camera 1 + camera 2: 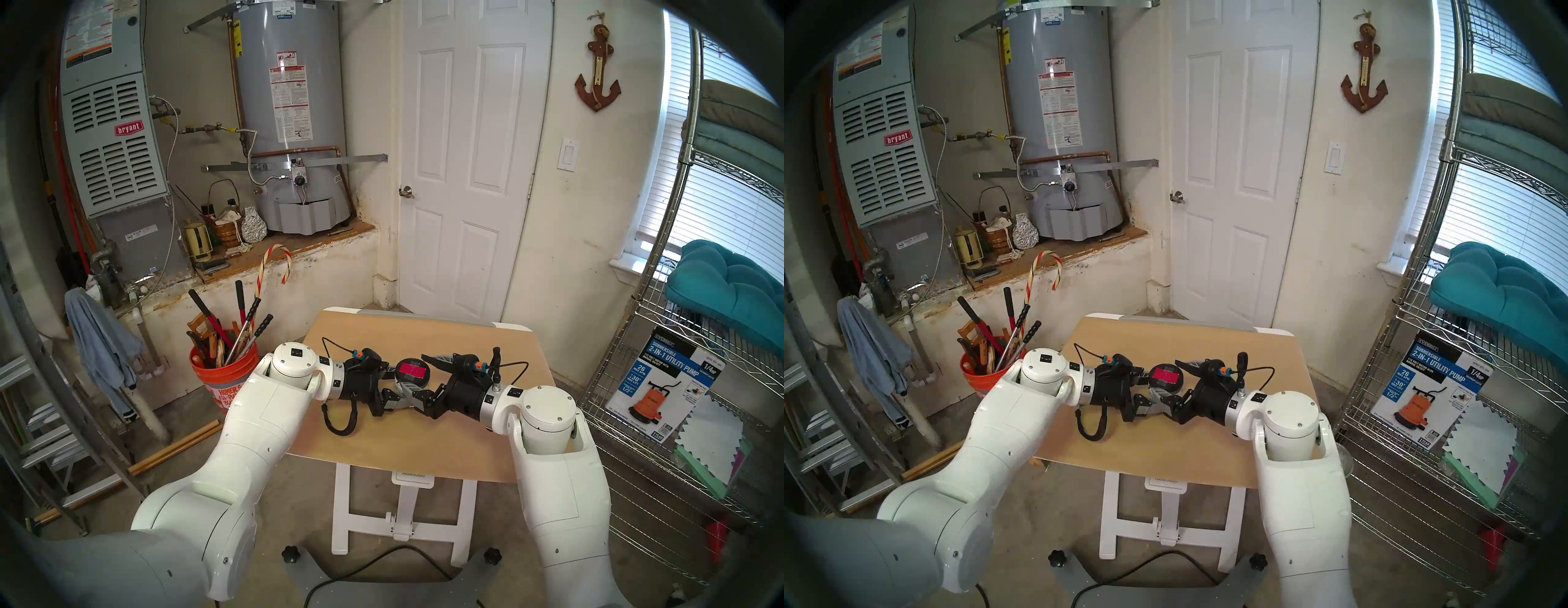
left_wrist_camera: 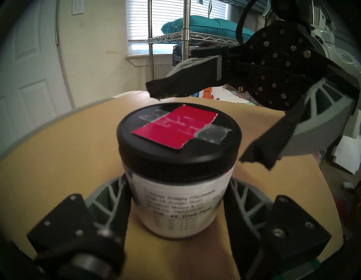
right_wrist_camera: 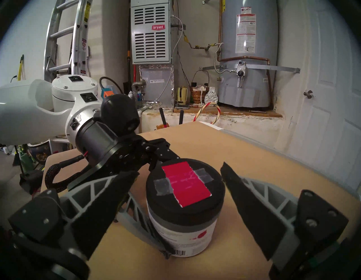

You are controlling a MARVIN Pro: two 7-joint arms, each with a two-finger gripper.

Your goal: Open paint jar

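— Closest to the left wrist camera, what fills the view?

— Two grey-ribbed fingers [image 2: 109, 197] of the left gripper [image 2: 178, 207], pressed against either side of the paint jar [image 2: 178, 205]. It is clamped on the white-labelled body, below the lid [image 2: 178, 136].

— And where does the jar stand?

— Upright on the tan table [image 1: 479, 433], about mid-table, between the two wrists. Its black lid is on, with a red-pink square [image 2: 174, 128] taped across the top by strips of grey tape [image 2: 212, 133].

— What about the right gripper [image 3: 176, 197]?

— Its jaws stand wide apart and hold nothing. In its own wrist view one pad sits left of the lid, partly in front of the left gripper's finger, the other right of it, with clear gaps on both sides. From the left wrist view, one pad tip hangs just above the lid's far edge and the other lies off to the side.

— How are the arms posed?

— From the head view both white forearms reach in from the sides, the wrists nearly level and angled slightly down, meeting at the jar.

— Anything around the table?

— An orange bucket [image 1: 222, 373] of long-handled tools on the floor to the left, a water heater [image 1: 292, 114] and furnace [image 1: 110, 140] behind, a white door [image 1: 466, 161], and a wire shelf [image 1: 687, 382] with a teal cushion [image 1: 729, 288] to the right.
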